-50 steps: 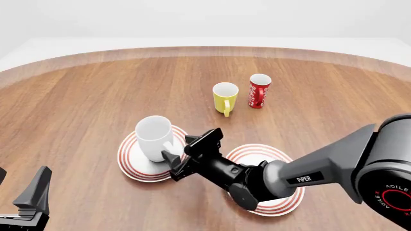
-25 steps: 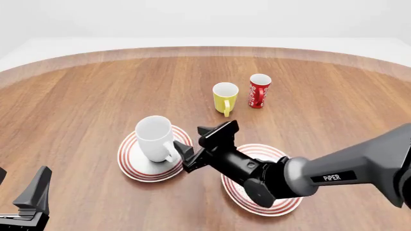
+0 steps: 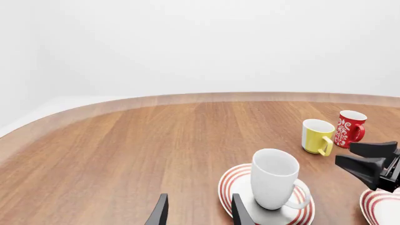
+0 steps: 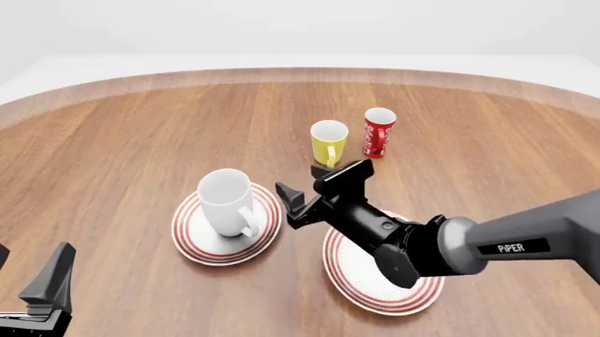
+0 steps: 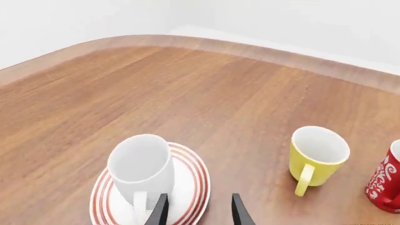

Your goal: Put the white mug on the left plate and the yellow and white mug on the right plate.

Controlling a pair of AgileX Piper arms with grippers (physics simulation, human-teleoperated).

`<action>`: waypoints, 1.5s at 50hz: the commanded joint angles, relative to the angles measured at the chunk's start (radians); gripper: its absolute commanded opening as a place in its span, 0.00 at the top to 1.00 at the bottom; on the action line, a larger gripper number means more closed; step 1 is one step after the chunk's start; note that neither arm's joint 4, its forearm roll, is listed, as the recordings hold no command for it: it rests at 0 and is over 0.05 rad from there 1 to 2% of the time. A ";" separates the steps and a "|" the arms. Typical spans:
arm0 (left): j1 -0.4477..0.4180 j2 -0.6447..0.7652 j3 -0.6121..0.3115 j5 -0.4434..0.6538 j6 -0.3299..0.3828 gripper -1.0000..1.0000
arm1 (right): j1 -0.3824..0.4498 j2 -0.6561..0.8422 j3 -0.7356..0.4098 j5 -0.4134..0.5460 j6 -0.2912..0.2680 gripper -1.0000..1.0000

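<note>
Right gripper [image 4: 303,186], jaws spread and empty, now farther back from white mug [image 4: 226,201] on left plate [image 4: 192,239].

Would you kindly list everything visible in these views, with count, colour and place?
white mug: one, white, upright on the left plate.
yellow mug: one, yellow outside, white inside, on the table beyond the plates.
red cup: one, red with white markings, right of the yellow mug.
left plate: one, white, red rings.
right plate: one, same pattern, partly under the right arm.
table: one, brown wood.
left gripper: black, open, near edge.
right gripper: black, open, between the plates.
</note>
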 commanded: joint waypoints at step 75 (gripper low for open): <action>0.000 0.000 0.000 0.000 0.000 0.00 | -0.307 0.137 -0.237 0.051 -0.008 0.00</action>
